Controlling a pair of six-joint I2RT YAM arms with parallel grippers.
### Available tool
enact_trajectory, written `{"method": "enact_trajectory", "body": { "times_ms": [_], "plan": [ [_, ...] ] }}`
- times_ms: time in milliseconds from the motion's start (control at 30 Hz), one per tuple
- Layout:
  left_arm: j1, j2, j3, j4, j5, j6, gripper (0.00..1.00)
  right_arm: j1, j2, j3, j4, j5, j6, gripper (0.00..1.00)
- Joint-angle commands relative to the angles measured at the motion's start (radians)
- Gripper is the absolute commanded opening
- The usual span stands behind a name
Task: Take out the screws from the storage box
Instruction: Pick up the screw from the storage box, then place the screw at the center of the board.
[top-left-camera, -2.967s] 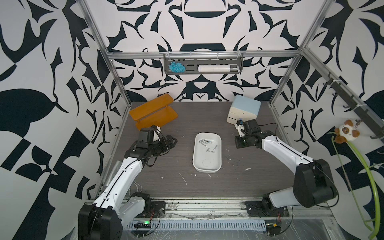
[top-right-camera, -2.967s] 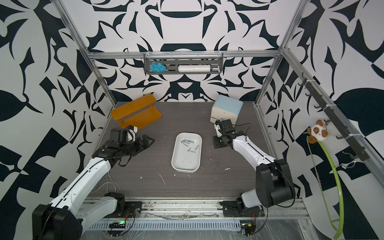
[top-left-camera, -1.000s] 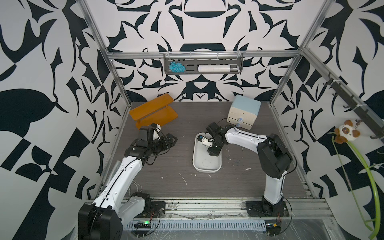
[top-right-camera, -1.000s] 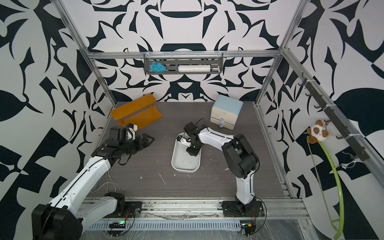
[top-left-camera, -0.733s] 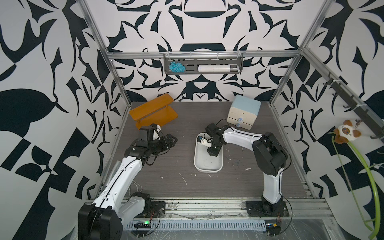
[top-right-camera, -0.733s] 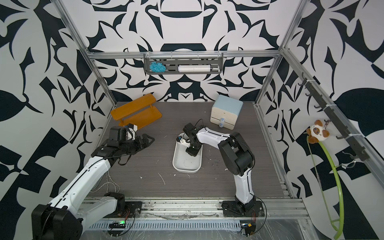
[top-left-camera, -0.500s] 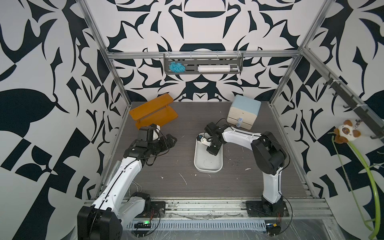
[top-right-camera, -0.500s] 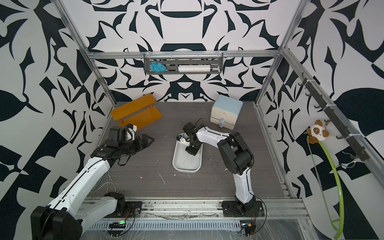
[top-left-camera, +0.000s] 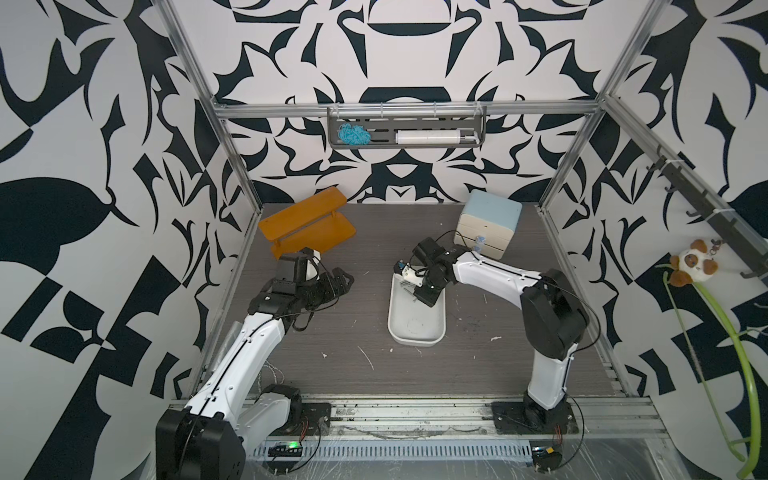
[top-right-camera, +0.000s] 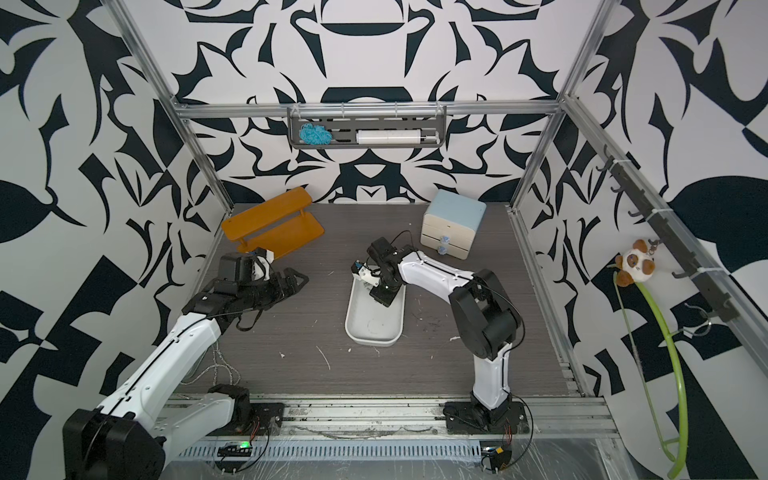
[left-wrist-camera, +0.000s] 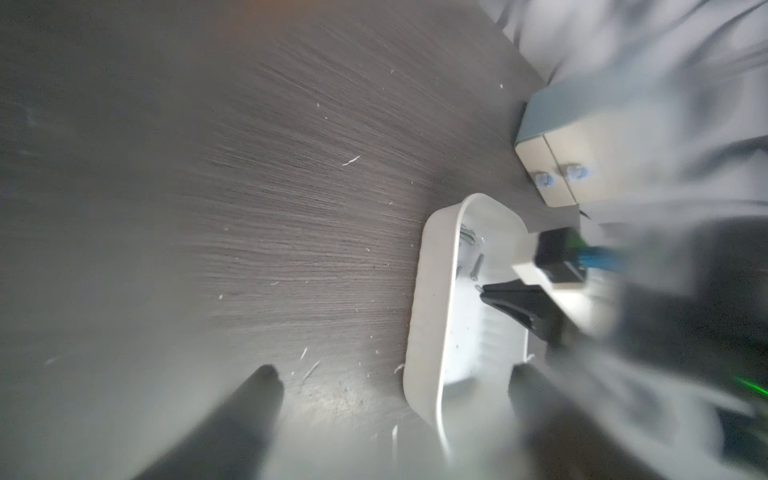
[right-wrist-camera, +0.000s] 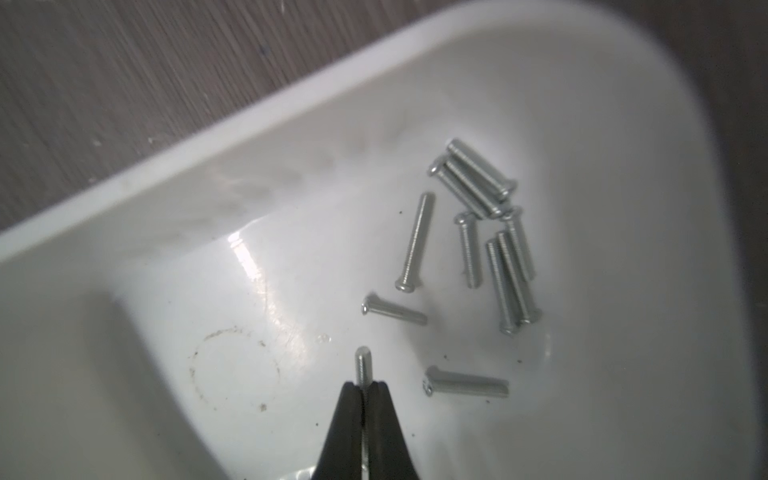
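Right end effector (right-wrist-camera: 365, 388): clamped on one screw (right-wrist-camera: 363, 365), inside box (right-wrist-camera: 208, 178).
Screw axis: along the end effector, tip ahead.
Loose screws (right-wrist-camera: 473, 249): box floor, further ahead.
Left end effector (top-left-camera: 338, 284): spread wide, empty, well apart from box.

Lab test cell with aluminium frame (top-left-camera: 270, 110), patterned walls (top-left-camera: 104, 124).

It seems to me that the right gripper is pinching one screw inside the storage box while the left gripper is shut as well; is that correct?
Not quite: the left gripper is open, its jaws standing wide apart in the left wrist view. The rest holds: the right gripper is pinching one screw inside the storage box.
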Motion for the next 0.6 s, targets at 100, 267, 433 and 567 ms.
{"method": "enact_trajectory", "body": {
  "times_ms": [100,267,433,567],
  "plan": [
    [0.006,0.027,0.017,0.025,0.016,-0.004,0.93,-0.095,-0.173,-0.019,0.015,-0.011,0.089,0.0],
    [0.006,0.037,0.012,0.037,0.021,-0.002,0.93,-0.269,-0.292,-0.163,0.105,-0.077,0.185,0.0],
    [0.006,0.052,0.015,0.046,0.03,0.0,0.93,-0.36,-0.328,-0.295,0.199,0.02,0.282,0.0],
    [0.006,0.068,0.026,0.043,0.035,0.004,0.93,-0.369,-0.306,-0.361,0.239,0.048,0.338,0.0]
  ]
}}
